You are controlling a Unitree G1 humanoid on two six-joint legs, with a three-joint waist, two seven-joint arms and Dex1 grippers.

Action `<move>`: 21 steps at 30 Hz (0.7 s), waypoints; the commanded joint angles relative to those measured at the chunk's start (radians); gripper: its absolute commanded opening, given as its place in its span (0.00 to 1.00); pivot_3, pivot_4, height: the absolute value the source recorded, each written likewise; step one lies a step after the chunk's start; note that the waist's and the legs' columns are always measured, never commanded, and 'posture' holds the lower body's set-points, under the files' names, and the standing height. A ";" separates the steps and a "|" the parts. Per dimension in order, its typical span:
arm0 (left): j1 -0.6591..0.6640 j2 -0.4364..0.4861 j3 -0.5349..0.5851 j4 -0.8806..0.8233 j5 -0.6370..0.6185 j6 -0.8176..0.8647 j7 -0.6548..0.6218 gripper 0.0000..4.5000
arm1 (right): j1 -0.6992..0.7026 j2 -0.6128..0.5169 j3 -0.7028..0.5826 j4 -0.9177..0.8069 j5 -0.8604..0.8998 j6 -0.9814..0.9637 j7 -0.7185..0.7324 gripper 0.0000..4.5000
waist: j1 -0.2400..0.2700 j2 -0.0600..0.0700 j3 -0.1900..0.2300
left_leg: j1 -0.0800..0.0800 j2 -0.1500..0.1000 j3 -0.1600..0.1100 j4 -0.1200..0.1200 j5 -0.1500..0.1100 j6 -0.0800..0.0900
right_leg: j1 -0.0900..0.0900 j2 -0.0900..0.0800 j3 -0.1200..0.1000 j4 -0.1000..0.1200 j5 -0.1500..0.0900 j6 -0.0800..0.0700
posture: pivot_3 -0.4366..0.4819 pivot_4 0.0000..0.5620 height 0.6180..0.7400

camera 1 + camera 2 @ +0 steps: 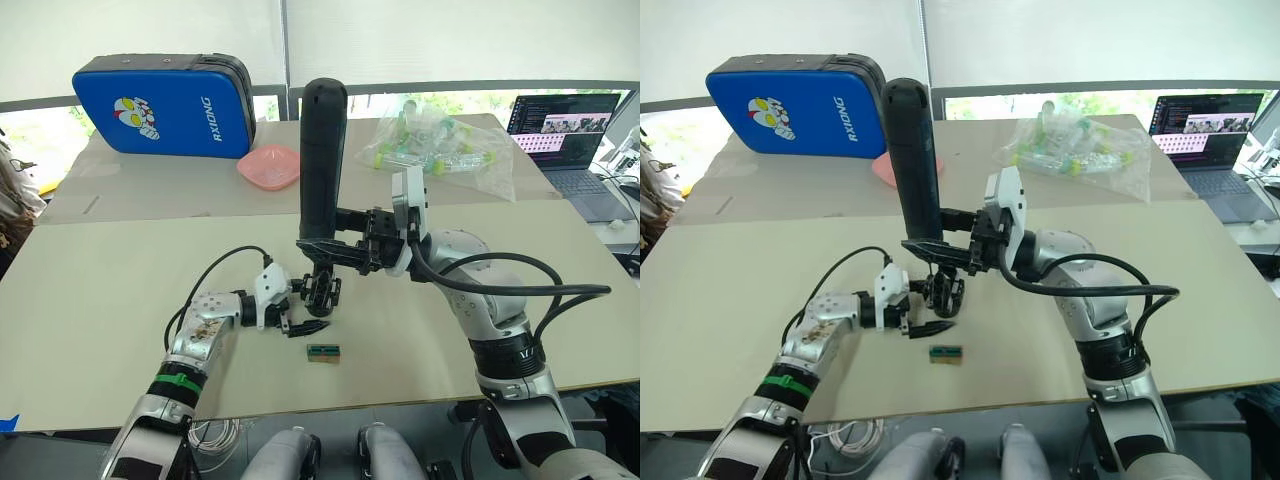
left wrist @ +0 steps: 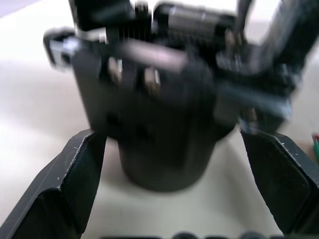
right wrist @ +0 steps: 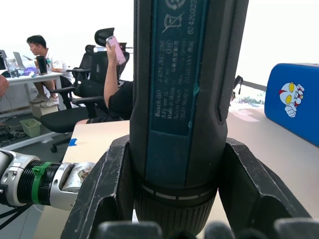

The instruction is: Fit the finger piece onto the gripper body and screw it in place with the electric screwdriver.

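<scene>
While the right pincer (image 1: 335, 252) clamped the electric screwdriver (image 1: 323, 160) upright near centre frame, low on its barrel, the left pincer (image 1: 300, 325) stood open around the round base of the gripper body (image 1: 322, 290), not clearly touching it. The screwdriver looked rigid, top-heavy and smooth, so a low grip suits it. The body seemed stiff and light, likely to skid unless steadied at its base. The finger piece could not be told apart. The beige desk (image 1: 120, 290) was partly covered and matte; people sat at desks beyond.
</scene>
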 commanded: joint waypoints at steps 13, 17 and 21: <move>-0.014 0.002 -0.008 -0.007 0.004 0.024 0.005 0.88 | -0.010 0.005 0.000 -0.016 -0.011 -0.027 -0.004 0.43 | 0.000 0.000 0.000 | 0.000 0.000 0.000 0.001 0.000 0.000 | 0.000 0.000 0.000 0.000 0.000 0.000 | 0.48 0.27 1.00; -0.008 0.002 -0.022 -0.008 0.016 0.023 0.003 0.51 | -0.005 0.008 0.005 -0.019 -0.013 -0.025 -0.007 0.43 | 0.000 0.000 0.000 | 0.000 0.000 0.000 0.001 0.000 0.000 | 0.000 0.000 0.000 0.000 0.000 0.000 | 0.48 0.27 1.00; -0.004 0.004 -0.028 -0.011 0.020 0.022 -0.001 0.51 | -0.001 0.011 0.015 -0.011 -0.020 -0.025 -0.006 0.43 | 0.000 0.000 0.000 | 0.000 0.000 0.000 0.001 0.000 0.000 | 0.000 0.000 0.000 0.000 0.000 0.000 | 0.48 0.27 1.00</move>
